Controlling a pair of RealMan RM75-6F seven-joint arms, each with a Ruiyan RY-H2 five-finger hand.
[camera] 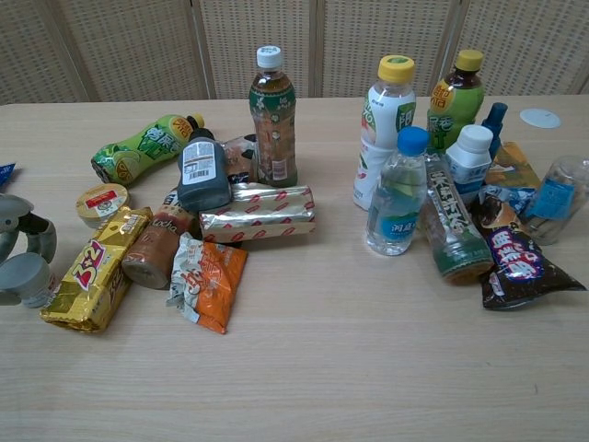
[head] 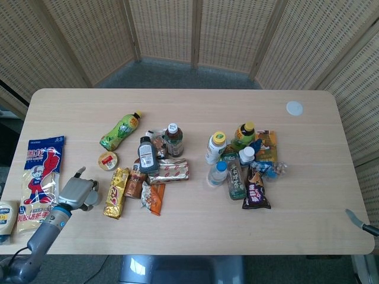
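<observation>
Curling its fingers around the small grey cup [camera: 23,278], the left hand [head: 78,192] holds it on the table [head: 195,231], just left of the gold snack packet [head: 116,192]. The round red-lidded tub [head: 108,160] sits just behind that packet. The right hand [head: 360,220] shows only as a tip far right of the packet; its fingers cannot be judged.

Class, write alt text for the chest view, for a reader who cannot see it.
At the left edge, the robot's left hand curls its fingers around a small grey cup on a wooden table. Beside it lies a gold snack bar, amid scattered bottles and snack packets.
</observation>
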